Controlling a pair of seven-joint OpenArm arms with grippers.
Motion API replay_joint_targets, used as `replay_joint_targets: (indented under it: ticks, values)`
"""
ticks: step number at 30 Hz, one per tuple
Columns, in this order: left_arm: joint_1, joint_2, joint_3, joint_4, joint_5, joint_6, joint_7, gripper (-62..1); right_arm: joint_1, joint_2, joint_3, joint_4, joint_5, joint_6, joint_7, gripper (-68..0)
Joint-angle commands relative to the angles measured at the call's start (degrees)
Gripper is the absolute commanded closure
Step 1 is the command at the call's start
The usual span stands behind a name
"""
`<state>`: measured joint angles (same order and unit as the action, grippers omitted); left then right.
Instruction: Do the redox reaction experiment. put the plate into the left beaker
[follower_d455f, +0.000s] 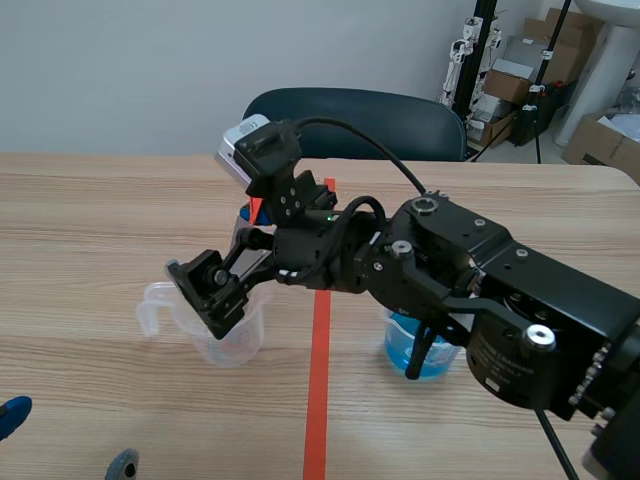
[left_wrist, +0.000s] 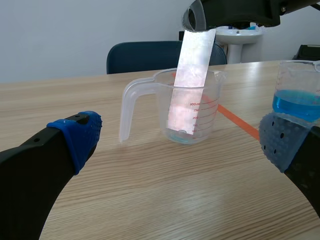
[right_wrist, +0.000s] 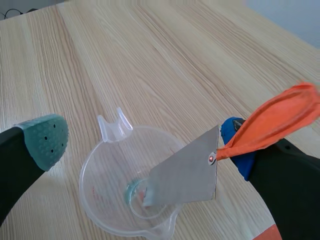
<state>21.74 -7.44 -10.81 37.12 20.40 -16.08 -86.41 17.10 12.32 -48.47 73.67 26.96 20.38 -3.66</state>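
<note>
A clear plastic beaker (follower_d455f: 235, 340) with a handle stands left of the tape line. A shiny metal plate (left_wrist: 191, 80) stands tilted inside this beaker (left_wrist: 187, 112), its lower end on the bottom. An orange tag (right_wrist: 272, 122) is fixed to the plate (right_wrist: 185, 172) at its upper edge and runs over one blue-padded finger (right_wrist: 239, 150). My right gripper (follower_d455f: 212, 292) hangs over the beaker (right_wrist: 107, 195), open, fingers far apart, the plate's top resting against one finger. My left gripper (left_wrist: 180, 145) is open near the table's front left, facing the beaker from a short way off.
A second beaker (follower_d455f: 420, 350) holding blue liquid stands right of the orange-red tape line (follower_d455f: 320, 380), under the right arm; it shows beside my left gripper's right finger too (left_wrist: 297, 95). A dark chair (follower_d455f: 350, 120) sits behind the table.
</note>
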Motion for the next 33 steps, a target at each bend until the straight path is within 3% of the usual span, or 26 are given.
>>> replay_joint_targets:
  ticks: [1, 33]
  values:
    - [-0.02, -0.04, -0.2, 0.7, -0.42, 0.11, -2.62, -62.3, 0.83, 0.26, 0.02, 0.74, 0.26, 0.04, 1.66, -66.9]
    - [-0.02, -0.04, -0.2, 0.7, -0.42, 0.11, -2.62, -62.3, 0.79, 0.68, 0.02, 0.74, 0.02, 0.0, 1.46, -66.9]
